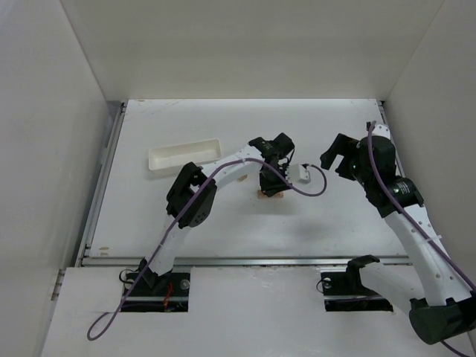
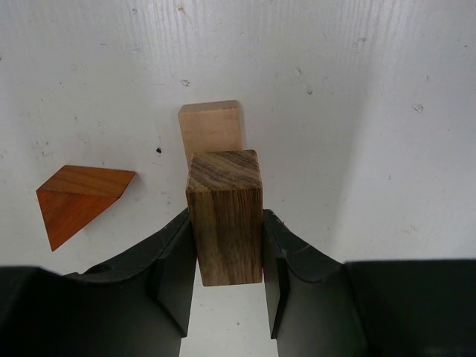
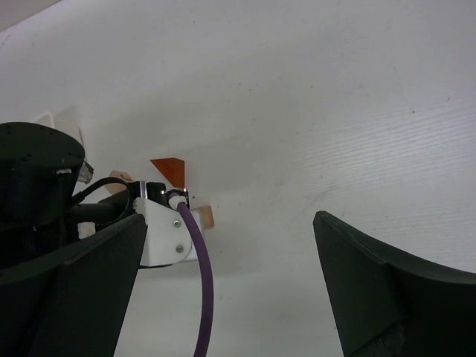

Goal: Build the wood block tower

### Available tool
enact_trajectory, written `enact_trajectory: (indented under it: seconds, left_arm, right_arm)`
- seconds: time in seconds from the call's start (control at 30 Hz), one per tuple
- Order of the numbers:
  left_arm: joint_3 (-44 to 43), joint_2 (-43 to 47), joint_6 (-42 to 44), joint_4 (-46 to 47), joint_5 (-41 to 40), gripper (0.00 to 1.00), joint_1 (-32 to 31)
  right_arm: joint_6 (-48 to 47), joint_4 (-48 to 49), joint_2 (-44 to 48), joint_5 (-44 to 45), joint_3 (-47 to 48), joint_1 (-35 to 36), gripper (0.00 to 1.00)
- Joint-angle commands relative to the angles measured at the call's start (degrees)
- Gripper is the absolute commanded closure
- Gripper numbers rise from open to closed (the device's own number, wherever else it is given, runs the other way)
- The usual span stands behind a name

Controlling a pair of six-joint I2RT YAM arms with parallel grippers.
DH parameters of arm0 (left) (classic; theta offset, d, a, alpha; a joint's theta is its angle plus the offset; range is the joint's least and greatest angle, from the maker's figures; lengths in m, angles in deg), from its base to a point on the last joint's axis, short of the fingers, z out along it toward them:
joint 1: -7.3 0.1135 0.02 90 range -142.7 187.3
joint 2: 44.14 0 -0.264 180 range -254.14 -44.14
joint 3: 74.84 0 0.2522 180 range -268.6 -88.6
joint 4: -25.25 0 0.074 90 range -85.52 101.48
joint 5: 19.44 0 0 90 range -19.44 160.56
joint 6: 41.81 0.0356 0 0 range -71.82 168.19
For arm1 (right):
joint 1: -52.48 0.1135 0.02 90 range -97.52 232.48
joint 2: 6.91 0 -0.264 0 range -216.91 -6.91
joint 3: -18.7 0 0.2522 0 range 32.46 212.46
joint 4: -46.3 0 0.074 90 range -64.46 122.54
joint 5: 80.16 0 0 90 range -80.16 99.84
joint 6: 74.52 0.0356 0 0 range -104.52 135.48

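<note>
**Left claw [image 2: 228, 230] grips dark block [image 2: 224, 216]; right claw [image 3: 230, 223] spread**

At the centre of the left wrist view the dark block stands upright, clenched. A tan block [image 2: 210, 128] lies just behind it on the tabletop [image 2: 357, 111]; whether they touch is unclear. The wedge [image 2: 78, 201] sits at left. From above, the arm hides most blocks.

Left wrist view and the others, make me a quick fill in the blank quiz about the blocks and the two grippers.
1. The left gripper is ____ on the dark wood block.
2. In the left wrist view, the orange-red wedge lies to the ____ of that held block.
3. The right gripper holds nothing, and its jaws stand ____.

Missing words: shut; left; open.
</note>
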Motion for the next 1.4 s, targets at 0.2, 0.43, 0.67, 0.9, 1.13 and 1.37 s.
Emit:
enact_trajectory:
  seconds: [0.2, 0.43, 0.67, 0.9, 1.13, 1.37]
  left_arm:
    - [-2.2, -0.3, 3.0, -3.1, 0.2, 1.0, -0.3]
    - [-2.2, -0.8, 3.5, -2.5, 0.7, 1.0, -0.3]
    - [-5.7, -2.1, 3.0, -2.5, -0.3, 1.0, -0.3]
    - [-6.8, -2.6, 2.4, -5.1, -0.9, 1.0, -0.3]
    - [-6.8, -3.1, 3.5, -7.2, -0.2, 1.0, -0.8]
    - [-6.8, -4.3, 3.5, -6.7, -0.2, 1.0, -0.8]
  right_arm:
    - [0.5, 2.5, 1.3, -0.6, 0.1, -0.2, 0.0]
    - [0.5, 2.5, 1.9, -0.6, 0.1, -0.2, 0.0]
    - [0.5, 2.5, 2.4, -0.6, 0.1, -0.2, 0.0]
    - [0.5, 2.5, 2.4, -0.6, -0.5, -0.2, 0.0]
    - [0.5, 2.5, 2.4, -0.1, -0.5, -0.2, 0.0]
    - [0.5, 2.5, 2.9, -0.1, -1.1, -0.2, 0.0]
